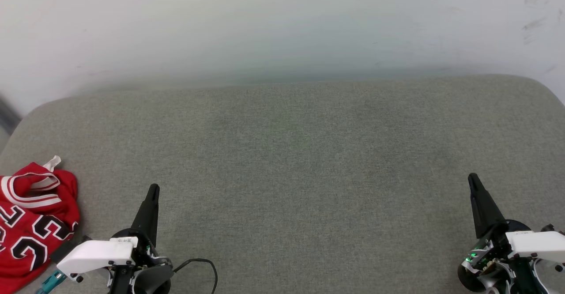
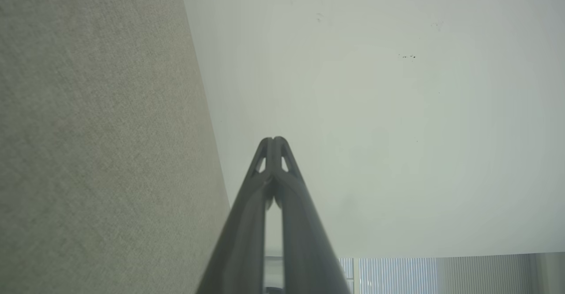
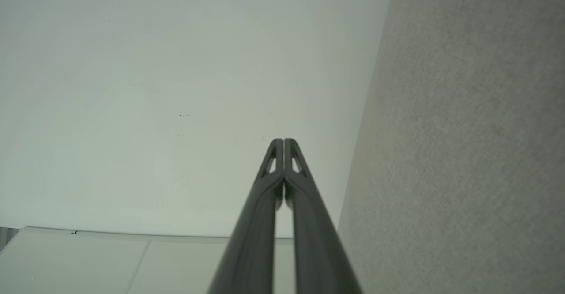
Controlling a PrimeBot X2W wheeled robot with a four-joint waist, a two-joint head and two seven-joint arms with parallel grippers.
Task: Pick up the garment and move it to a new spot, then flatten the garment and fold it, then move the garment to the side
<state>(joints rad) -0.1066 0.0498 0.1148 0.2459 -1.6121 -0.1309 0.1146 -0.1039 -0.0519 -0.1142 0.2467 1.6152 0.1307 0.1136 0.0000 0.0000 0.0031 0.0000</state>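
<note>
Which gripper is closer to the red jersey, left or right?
Left. The left gripper is just to the right of the crumpled jersey; the right gripper is far off at the gray surface's opposite side.

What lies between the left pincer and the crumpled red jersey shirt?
Just bare grey fabric surface, in the head view; left pincer and red jersey shirt lie apart.

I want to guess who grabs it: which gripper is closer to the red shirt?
The left gripper: it sits just beside the crumpled red shirt, while the right gripper is far across the grey cushion.
</note>
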